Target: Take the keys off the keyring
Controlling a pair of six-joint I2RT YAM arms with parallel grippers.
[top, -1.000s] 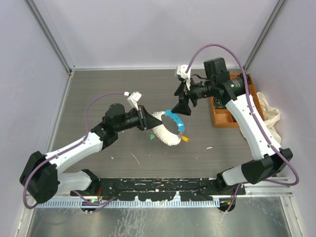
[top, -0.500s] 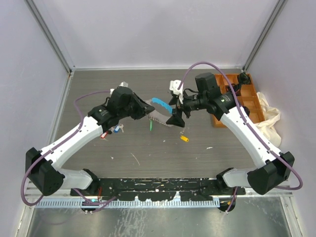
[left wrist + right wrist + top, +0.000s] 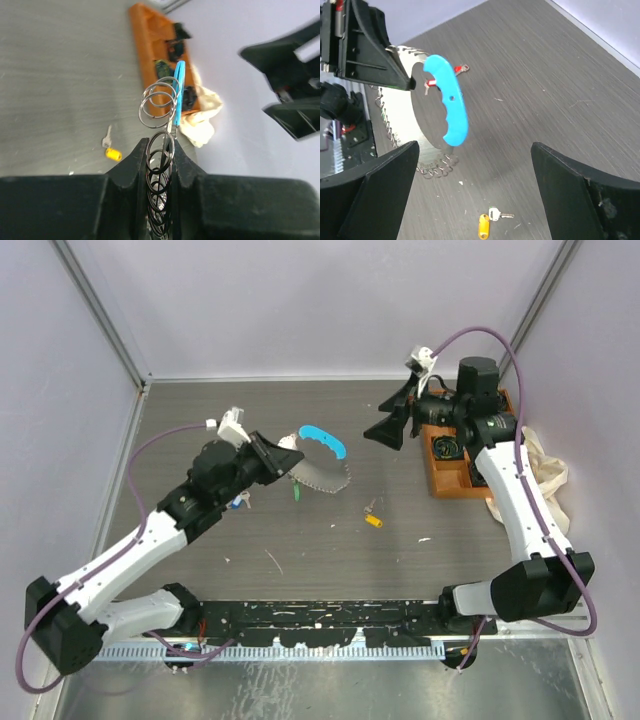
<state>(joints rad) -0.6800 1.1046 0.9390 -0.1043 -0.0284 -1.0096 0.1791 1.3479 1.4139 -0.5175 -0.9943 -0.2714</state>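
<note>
Left gripper (image 3: pixel 290 456), left of centre in the overhead view: clamped on the edge of the keyring (image 3: pixel 322 478). The left wrist view confirms it, with the fingers (image 3: pixel 131 162) pinched on the stack of small wire loops.

The keyring is held clear of the table (image 3: pixel 200 420) at centre frame. Its light-blue plastic piece (image 3: pixel 322 440) is on the upper side.

Right gripper (image 3: pixel 390 416), upper right of centre: released, fingers spread wide, nothing between them. It is well apart from the keyring. From its own camera the ring (image 3: pixel 422 145) sits at centre left.

Yellow-headed key (image 3: pixel 373 521): lying loose on the table, lower right of the keyring.

Green-headed key (image 3: pixel 297 492): just below the ring's left edge. It hangs from the ring.

Orange tray (image 3: pixel 440 485) and a cloth (image 3: pixel 548 465) are at the right edge.
</note>
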